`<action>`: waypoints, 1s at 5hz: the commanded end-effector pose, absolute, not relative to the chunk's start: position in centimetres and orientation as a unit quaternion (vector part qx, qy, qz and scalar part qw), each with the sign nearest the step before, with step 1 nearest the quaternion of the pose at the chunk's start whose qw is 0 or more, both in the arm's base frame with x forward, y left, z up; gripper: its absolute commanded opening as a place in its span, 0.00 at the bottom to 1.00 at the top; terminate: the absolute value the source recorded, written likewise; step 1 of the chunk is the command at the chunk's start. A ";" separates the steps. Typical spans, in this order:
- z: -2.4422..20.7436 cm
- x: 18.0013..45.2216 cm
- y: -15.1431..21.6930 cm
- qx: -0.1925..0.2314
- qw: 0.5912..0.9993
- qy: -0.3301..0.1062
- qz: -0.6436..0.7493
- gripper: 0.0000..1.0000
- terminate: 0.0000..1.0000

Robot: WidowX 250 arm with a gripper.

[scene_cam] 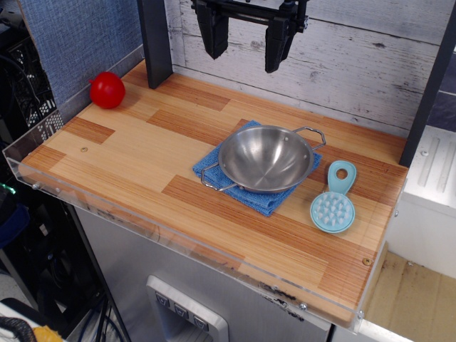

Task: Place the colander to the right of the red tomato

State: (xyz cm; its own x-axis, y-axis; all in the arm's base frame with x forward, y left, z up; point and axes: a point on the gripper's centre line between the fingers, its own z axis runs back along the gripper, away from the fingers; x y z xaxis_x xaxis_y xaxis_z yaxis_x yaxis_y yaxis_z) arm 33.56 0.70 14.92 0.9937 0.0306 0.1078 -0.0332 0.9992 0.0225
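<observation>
The colander [266, 158] is a shiny steel bowl with two wire loop handles. It sits upright on a blue cloth [251, 191] right of the table's middle. The red tomato [107, 90] rests at the far left back corner of the wooden tabletop. My gripper [246, 43] hangs open and empty high above the back edge, its two dark fingers pointing down. It is well above and behind the colander, and far right of the tomato.
A light-blue round scrubber with a handle [333, 204] lies right of the colander. A dark post [155, 43] stands at the back left, another [427, 92] at the right. A clear plastic rim [114, 214] lines the front and left edges.
</observation>
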 end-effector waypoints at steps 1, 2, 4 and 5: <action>14.9 33.6 0.7 0.012 0.998 -0.054 0.016 1.00 0.00; 12.8 34.1 1.8 0.012 0.999 -0.041 0.011 1.00 0.00; 8.8 34.6 2.7 0.024 1.000 0.000 -0.016 1.00 0.00; 7.0 34.7 2.6 0.016 0.999 0.030 -0.020 1.00 0.00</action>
State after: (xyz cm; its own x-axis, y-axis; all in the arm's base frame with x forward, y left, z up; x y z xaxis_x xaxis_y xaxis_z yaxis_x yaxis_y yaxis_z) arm 34.23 2.26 5.33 0.9928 -0.0420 -0.1126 0.0448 0.9987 0.0225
